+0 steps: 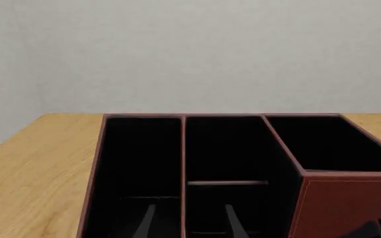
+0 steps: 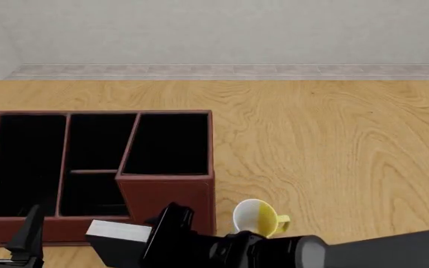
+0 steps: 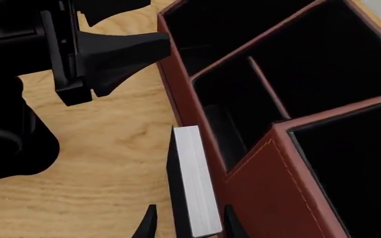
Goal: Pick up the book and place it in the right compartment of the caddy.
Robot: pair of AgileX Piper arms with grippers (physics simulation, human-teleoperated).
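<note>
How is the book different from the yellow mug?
The book is a black block with white page edges; the mug is round, white outside and yellow inside. The right gripper has its fingers on either side of the book, while nothing grips the mug. The book looks bigger than the mug. The book is just in front of the caddy; the mug is to the right of the caddy's front corner.

Legible text, labels, brands, numbers, signs: none in any view.

- Caddy (image 2: 166, 195): plain reddish-brown outer walls with stitched seams, black interior; no lettering or logo.
- Book (image 3: 194, 181): plain black cover, white page edges; no title or mark on the faces that show.
- Mug (image 2: 258, 218): white outside, yellow inside; no print.
- Table (image 2: 326, 145): bare wood grain; no stickers or markings.
- Arm housings: black, no readable badge or number.
</note>
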